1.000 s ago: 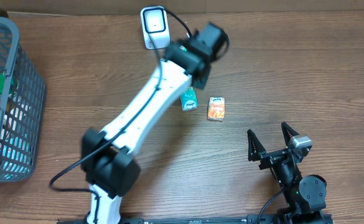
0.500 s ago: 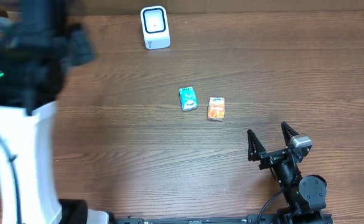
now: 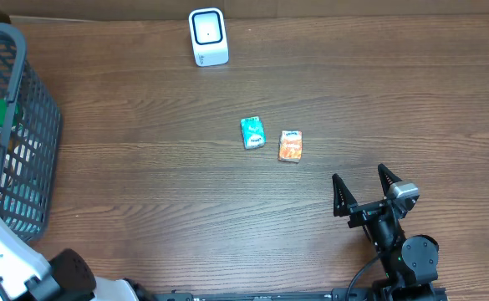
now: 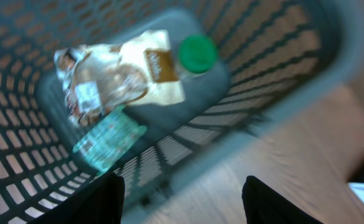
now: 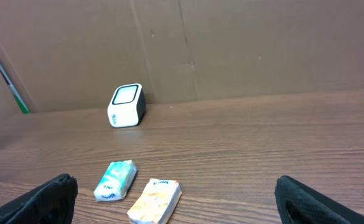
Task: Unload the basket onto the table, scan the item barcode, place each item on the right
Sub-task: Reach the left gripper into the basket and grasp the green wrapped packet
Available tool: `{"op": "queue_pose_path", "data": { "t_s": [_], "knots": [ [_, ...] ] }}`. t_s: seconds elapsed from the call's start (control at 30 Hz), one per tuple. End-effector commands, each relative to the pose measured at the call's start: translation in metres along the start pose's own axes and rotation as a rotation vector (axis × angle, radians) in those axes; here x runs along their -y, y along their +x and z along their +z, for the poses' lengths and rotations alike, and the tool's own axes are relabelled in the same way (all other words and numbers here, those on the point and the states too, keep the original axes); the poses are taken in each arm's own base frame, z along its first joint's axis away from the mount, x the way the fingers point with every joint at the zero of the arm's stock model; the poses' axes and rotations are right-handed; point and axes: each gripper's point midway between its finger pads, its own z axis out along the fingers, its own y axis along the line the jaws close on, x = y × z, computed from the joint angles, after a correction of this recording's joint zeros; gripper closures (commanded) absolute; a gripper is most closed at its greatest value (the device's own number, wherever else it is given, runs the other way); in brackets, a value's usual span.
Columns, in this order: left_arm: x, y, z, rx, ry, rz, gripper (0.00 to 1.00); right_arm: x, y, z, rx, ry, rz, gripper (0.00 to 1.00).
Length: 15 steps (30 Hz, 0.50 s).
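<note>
Wooden table (image 3: pixel 411 92), overhead: brown planks fill the view.
Left arm (image 3: pixel 6 255), overhead: 1 second ago it stretched across the table to just beside the scanner. Now only a white link and a dark joint show at the near-left corner.
Teal packet (image 3: pixel 252 132), overhead: lies mid-table where it lay 1 second ago, and the arm no longer overlaps it.
Orange packet (image 3: pixel 290 145), overhead: just right of the teal packet, not touching it, unmoved.
Scanner (image 3: pixel 208 36), overhead: white, at the far edge, well apart from both packets.
Basket (image 3: pixel 39 150), overhead: grey mesh at the left edge, with goods inside.
Right gripper (image 3: pixel 359 174), overhead: near right, in the same spot as before, its 2 fingers spread wide with nothing between them.
Left gripper (image 4: pixel 182 199), left wrist: hangs over the basket. Its fingers (image 4: pixel 91 202) stand apart and hold nothing. This view is blurred.
Basket contents, left wrist: a green-capped bottle (image 4: pixel 197 53), a brown-and-white bag (image 4: pixel 116 78) and a teal pack (image 4: pixel 107 140).
Right wrist view: the fingertips sit at the 2 lower corners, wide apart and empty. Both packets lie on the table ahead and the scanner stands left of centre, before a cardboard wall (image 5: pixel 231 43).
</note>
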Motion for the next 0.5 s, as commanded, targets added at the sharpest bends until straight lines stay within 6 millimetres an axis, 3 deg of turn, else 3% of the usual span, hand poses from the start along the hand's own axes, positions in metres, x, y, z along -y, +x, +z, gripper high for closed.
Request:
{"op": "queue_pose_path", "data": {
  "t_s": [0.0,0.23,0.47],
  "knots": [
    [-0.017,0.011,0.041,-0.117,-0.038,-0.033,0.37,0.001,0.002,0.000,0.004,0.003,0.004,0.00],
    [-0.062,0.037,0.113,-0.259,-0.135,-0.087,0.36,0.001,0.002,0.000,0.004,0.003,0.004,0.00],
    [-0.092,0.059,0.172,-0.341,-0.185,-0.001,0.19,0.001,0.002,0.000,0.004,0.003,0.004,0.00]
  ]
}}
